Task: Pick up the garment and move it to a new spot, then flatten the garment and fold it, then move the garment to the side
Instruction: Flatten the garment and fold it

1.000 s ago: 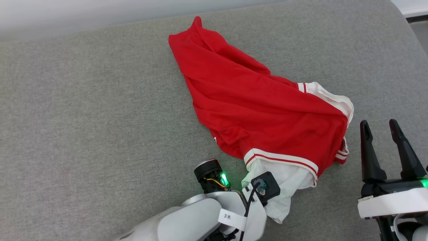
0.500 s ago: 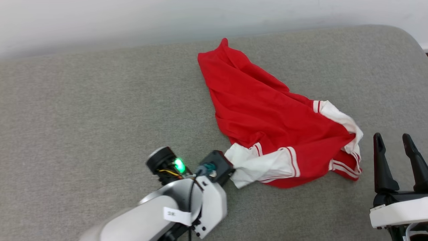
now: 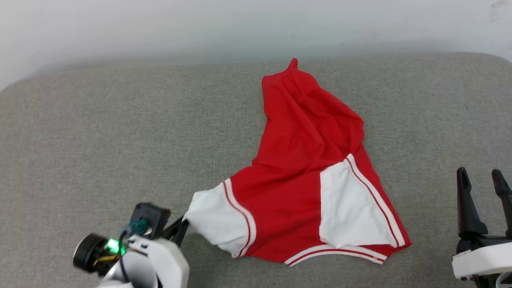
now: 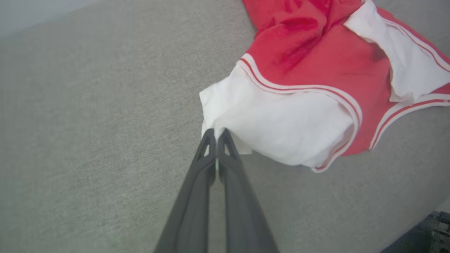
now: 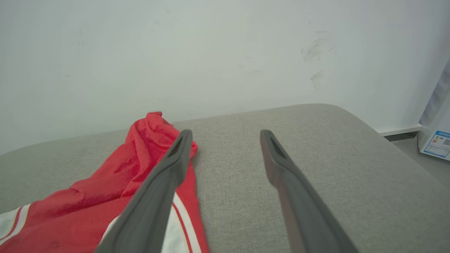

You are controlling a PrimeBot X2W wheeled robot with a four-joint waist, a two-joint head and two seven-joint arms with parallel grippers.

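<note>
Grey woven upholstery covers a broad padded surface (image 3: 100,140) with rounded corners, set against a pale wall (image 3: 160,28).

Right of centre on this surface lies the garment (image 3: 304,188), a red jersey shirt with white sleeves and red-and-white striped trim. It is rumpled and roughly triangular. A narrow creased red end points toward the wall, and the wider end with both sleeves faces the robot. No chest lettering is visible.

One sleeve (image 3: 218,218) stretches out toward the robot's left. The other sleeve (image 3: 352,208) lies flat on the red cloth, nearer the robot's right.

The left gripper (image 3: 182,228) has its jaws pressed together on the edge of the stretched sleeve. In the left wrist view, the two dark fingertips of this gripper (image 4: 216,133) pinch a fold of white cloth on the garment (image 4: 316,63).

The right gripper (image 3: 479,173) is well to the right of the garment, apart from it, with its jaws spread wide and nothing between them. In the right wrist view, its fingers (image 5: 225,133) point toward the wall, with the garment (image 5: 140,168) to their left.

A white box with a blue label (image 5: 436,144) stands on the floor beyond the surface's right end.
</note>
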